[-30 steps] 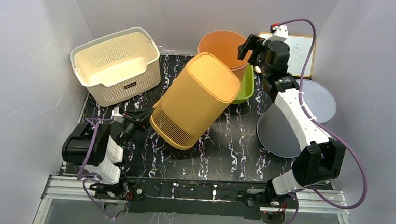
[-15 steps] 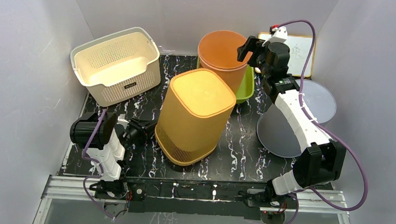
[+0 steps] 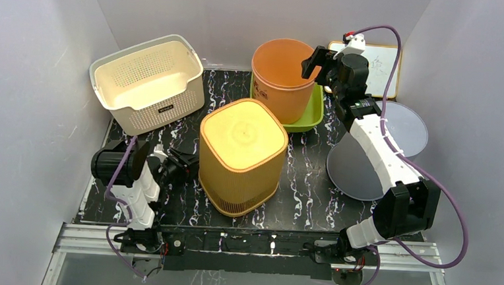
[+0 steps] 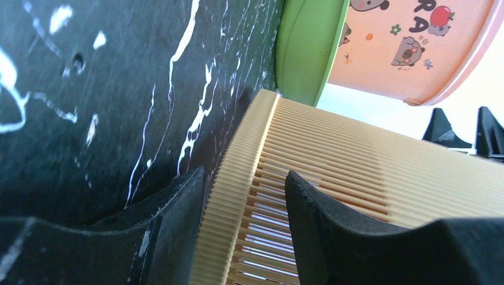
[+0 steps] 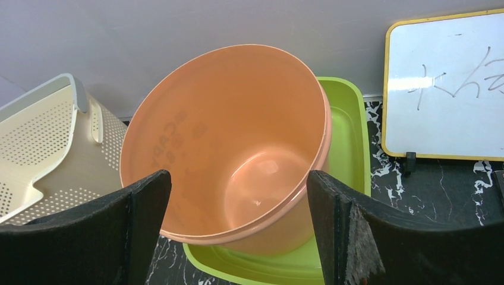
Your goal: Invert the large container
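Yellow container (image 3: 242,155) inverted on black marbled tabletop (image 3: 299,192); grey walls (image 3: 27,102).

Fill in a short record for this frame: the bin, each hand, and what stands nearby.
bin: yellow slatted bin stands upside down, closed base up, rim on the table
left hand: open, low beside the bin's left rim; contact unclear
right hand: open, raised over the orange bucket, holding nothing
bucket: upright, empty, sitting in a green tray
others: white basket back left; whiteboard and upturned grey bucket on the right
task: looks done
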Tool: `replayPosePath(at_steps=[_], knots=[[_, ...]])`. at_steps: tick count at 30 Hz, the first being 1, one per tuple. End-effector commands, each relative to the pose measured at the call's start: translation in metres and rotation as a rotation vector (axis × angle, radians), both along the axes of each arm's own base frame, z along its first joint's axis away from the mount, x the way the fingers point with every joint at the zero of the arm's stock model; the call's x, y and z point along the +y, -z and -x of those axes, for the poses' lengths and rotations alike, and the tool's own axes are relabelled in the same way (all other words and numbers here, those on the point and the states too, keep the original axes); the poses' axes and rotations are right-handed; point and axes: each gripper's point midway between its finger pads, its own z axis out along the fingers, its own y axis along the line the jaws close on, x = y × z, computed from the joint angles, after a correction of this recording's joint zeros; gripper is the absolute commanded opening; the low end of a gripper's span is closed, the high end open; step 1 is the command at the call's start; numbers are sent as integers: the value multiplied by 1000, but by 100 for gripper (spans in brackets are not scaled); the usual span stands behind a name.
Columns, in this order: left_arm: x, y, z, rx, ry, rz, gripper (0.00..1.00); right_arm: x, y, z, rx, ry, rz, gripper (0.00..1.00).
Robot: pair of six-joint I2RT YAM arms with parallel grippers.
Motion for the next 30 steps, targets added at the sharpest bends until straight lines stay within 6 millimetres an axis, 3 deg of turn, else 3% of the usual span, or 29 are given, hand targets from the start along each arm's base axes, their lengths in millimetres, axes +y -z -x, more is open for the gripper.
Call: replayPosePath(at_steps=[1,3,6,10,16,19,23,30], knots=[[2,-11,-16,-102,39,-110,50,-1,-30,7,-81,-8,-23,83],[7,-10,-26,-99,54,-208,51,-1,-31,7,-84,-9,-24,83],[22,3,-26,27,70,-385,56,-1,-30,7,-82,-8,-22,83],[41,-12,-29,59,63,-547,59,0,-27,7,-78,-12,-27,83],[52,-25,-16,91,96,-662,63,1,-24,8,-68,-16,-24,83],[58,-49,-16,33,95,-726,62,0,-22,10,-63,-12,-19,83],[65,-95,-34,-62,140,-854,63,7,-20,10,-60,-25,-30,82],[89,-141,-70,-151,222,-1118,63,19,-19,5,-55,-45,-30,82]])
